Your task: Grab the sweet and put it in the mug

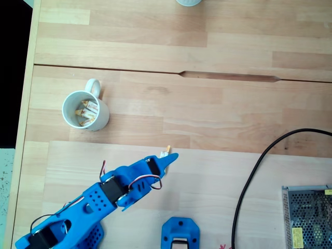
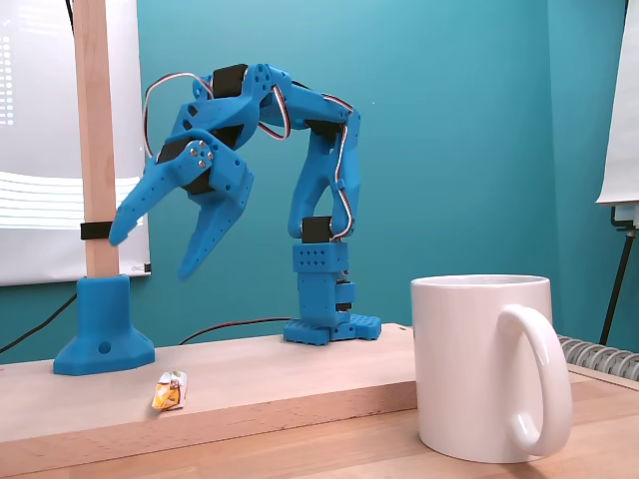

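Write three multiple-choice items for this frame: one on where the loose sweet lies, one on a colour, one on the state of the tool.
1. Where is the loose sweet?
A. On the table below the tool
B. Between the tool's fingers
C. On the mug's rim

2. What colour is the mug?
A. Blue
B. White
C. Yellow

3. How is the tool?
A. Shut on the sweet
B. Open, above the table
C. Inside the mug

Answers:
1. A: in the side fixed view it lies on the wood, under the raised fingers.
2. B: both fixed views show a white mug; from above, wrapped sweets already lie inside.
3. B: the side fixed view shows the fingers spread apart, holding nothing.
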